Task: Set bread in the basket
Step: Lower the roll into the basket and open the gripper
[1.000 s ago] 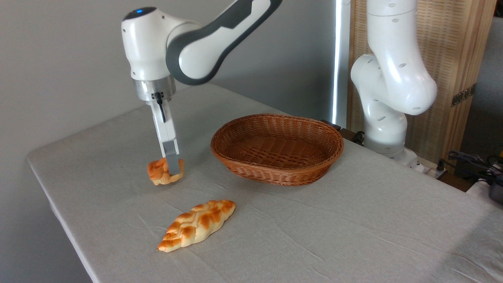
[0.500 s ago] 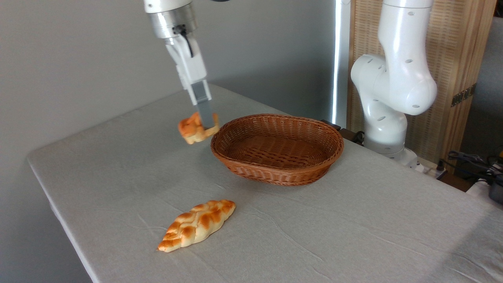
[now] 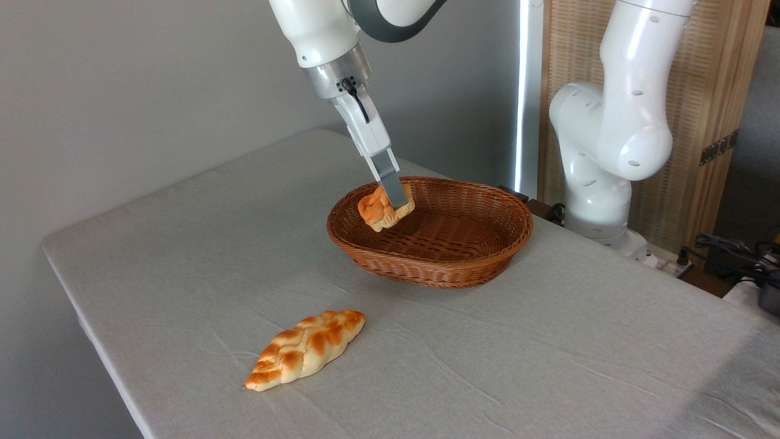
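Claw (image 3: 392, 204) clamped on bread (image 3: 379, 210) — bun hangs over left end of basket (image 3: 481, 268), above weave, not resting. Step: carry-over, near release. Next — likely lower slightly toward basket floor, then part fingers. Braided loaf (image 3: 306, 349) lies near table's front-left edge.

Bread (image 3: 376, 211): orange-brown glazed top, paler cream base. Basket (image 3: 439, 268): reddish-brown wicker, fine horizontal weave on wall, ribbed weave on floor. Braided loaf (image 3: 306, 348): golden, darker orange-brown on raised plaits, pale cream along lower edge. Gripper (image 3: 396, 204): grey finger, white body above, silver metal collar. Arm (image 3: 615, 116): glossy white, dark grey band at upper joint. Tablecloth (image 3: 548, 366): pale grey-beige, plain, faint creases. Wall: flat grey. Screen (image 3: 688, 79) behind arm: light wood frame, tan woven panel
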